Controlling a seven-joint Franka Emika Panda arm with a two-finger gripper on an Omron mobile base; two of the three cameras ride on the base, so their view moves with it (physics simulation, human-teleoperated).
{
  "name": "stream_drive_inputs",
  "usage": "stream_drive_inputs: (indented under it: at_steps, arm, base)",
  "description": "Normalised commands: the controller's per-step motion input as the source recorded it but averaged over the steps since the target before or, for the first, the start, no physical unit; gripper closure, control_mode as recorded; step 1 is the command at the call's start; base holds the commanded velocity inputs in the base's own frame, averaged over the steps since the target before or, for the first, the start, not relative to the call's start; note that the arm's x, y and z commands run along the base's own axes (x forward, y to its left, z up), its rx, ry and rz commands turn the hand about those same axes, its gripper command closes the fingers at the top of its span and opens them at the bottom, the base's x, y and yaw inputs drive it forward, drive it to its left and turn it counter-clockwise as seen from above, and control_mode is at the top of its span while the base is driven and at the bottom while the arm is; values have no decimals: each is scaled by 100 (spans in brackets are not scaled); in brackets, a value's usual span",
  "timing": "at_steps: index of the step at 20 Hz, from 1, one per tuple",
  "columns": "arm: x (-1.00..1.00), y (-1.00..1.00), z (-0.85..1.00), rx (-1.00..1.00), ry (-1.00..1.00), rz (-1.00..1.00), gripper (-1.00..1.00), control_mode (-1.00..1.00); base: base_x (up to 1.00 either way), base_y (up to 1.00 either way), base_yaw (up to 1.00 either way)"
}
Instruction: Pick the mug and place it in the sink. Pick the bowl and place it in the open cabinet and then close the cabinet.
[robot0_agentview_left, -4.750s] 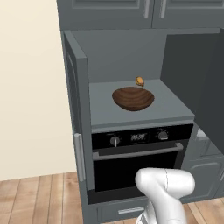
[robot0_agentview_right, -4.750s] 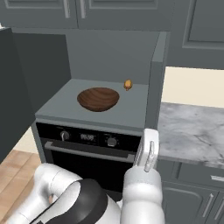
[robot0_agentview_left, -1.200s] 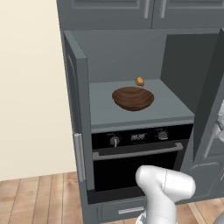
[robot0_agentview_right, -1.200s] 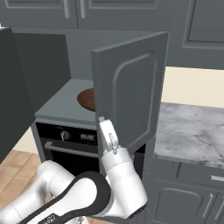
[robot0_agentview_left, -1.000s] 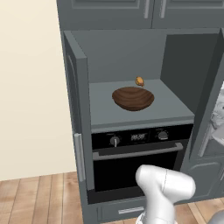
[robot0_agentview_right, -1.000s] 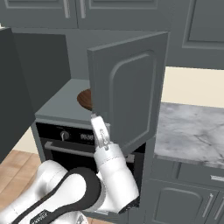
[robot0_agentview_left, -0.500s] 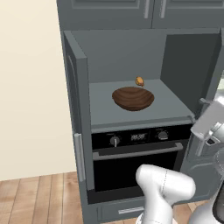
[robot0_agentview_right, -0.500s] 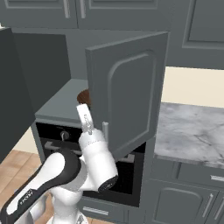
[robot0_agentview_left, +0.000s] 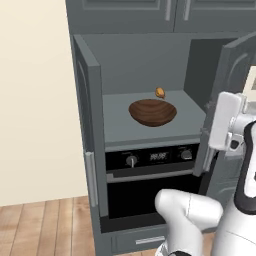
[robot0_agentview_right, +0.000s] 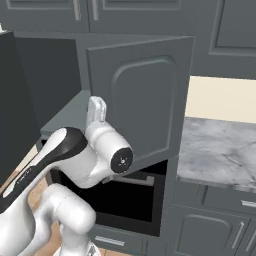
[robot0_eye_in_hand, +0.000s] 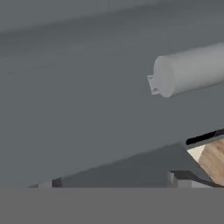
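Left base view, left to right: the cabinet's left door (robot0_agentview_left: 90, 125) stands open at the left of the frame. The bowl (robot0_agentview_left: 152, 112) sits on the grey shelf (robot0_agentview_left: 120, 125) at centre, with a small orange-brown object (robot0_agentview_left: 160, 92) just behind it. The gripper (robot0_agentview_left: 225, 120) is at right, against the cabinet's right door (robot0_agentview_left: 227, 80), which is partly swung in. In the hand view, a bar handle (robot0_eye_in_hand: 192, 72) appears at upper right; the finger tips are barely visible, apparently spread apart and empty.
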Motion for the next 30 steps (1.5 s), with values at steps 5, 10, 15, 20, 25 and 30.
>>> stream_drive_inputs:
  at_steps: [5, 10, 15, 20, 25, 30]
  arm:
    - [100, -45, -4, 30, 54, 17, -100, -100]
    - [100, -33, -13, 32, 48, 14, -100, -100]
    - [100, 7, -48, 21, 27, -1, -100, -100]
    - [95, 74, -77, -3, -26, -43, -100, -100]
    - [67, 68, -61, -7, -29, -72, -100, -100]
    - [69, 49, -44, 0, -2, -75, -100, -100]
  base:
    - [0, 0, 0]
    - [0, 0, 0]
    - [0, 0, 0]
    - [0, 0, 0]
    - [0, 0, 0]
    - [0, 0, 0]
